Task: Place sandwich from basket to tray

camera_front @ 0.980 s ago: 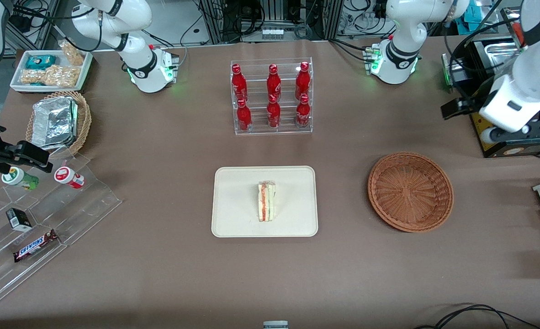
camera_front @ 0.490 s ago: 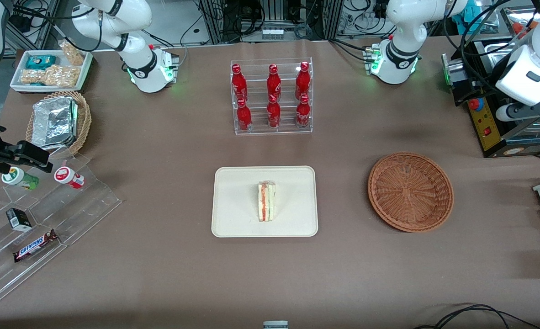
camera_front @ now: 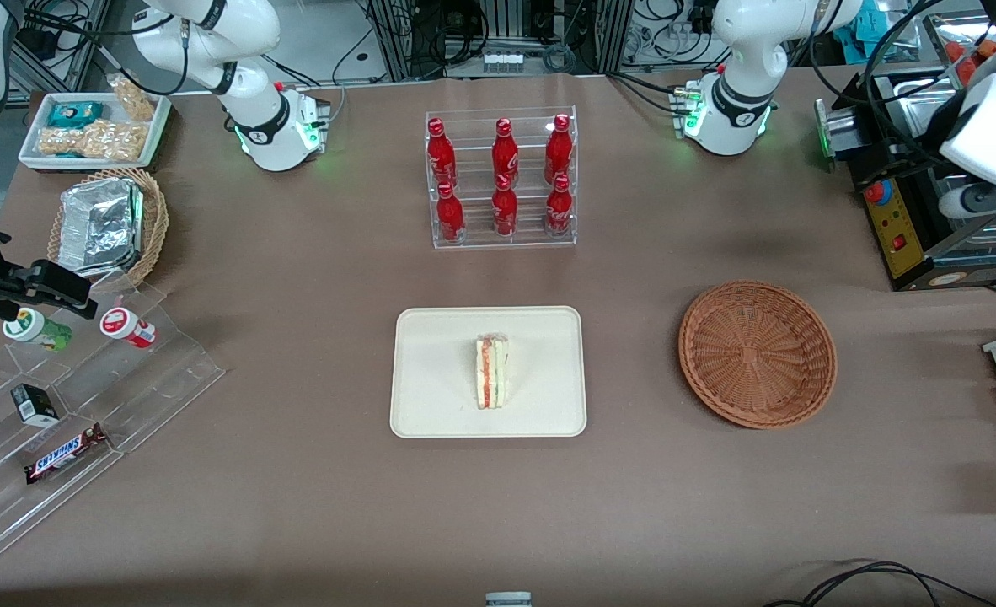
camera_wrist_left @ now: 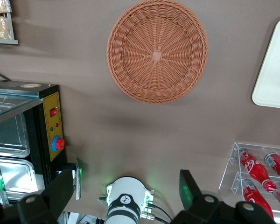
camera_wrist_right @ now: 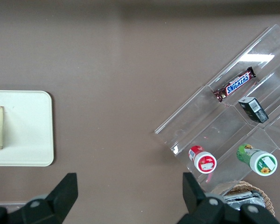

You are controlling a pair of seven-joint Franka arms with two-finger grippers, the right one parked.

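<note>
The sandwich (camera_front: 491, 372), a white wedge with orange-red and green layers, lies on the cream tray (camera_front: 431, 405) at the table's middle. The reddish-brown basket (camera_front: 757, 354) sits beside the tray toward the working arm's end, with nothing in it. My left gripper (camera_wrist_left: 126, 186) hangs high above the table near its arm's base, open, with nothing between its dark fingers (camera_wrist_left: 60, 191). From there the wrist camera looks down on the basket (camera_wrist_left: 157, 50) and a corner of the tray (camera_wrist_left: 275, 74). In the front view the arm's white wrist (camera_front: 995, 135) shows, at the picture's edge.
A clear rack of red bottles (camera_front: 502, 177) stands farther from the front camera than the tray. A black machine (camera_front: 911, 211) sits at the working arm's end. A stepped acrylic shelf with snacks (camera_front: 85, 405) and a tan basket holding foil (camera_front: 106, 223) lie toward the parked arm's end.
The left arm has drawn back and upward over the black machine, farther from the basket. The sandwich, tray and basket have not moved.
</note>
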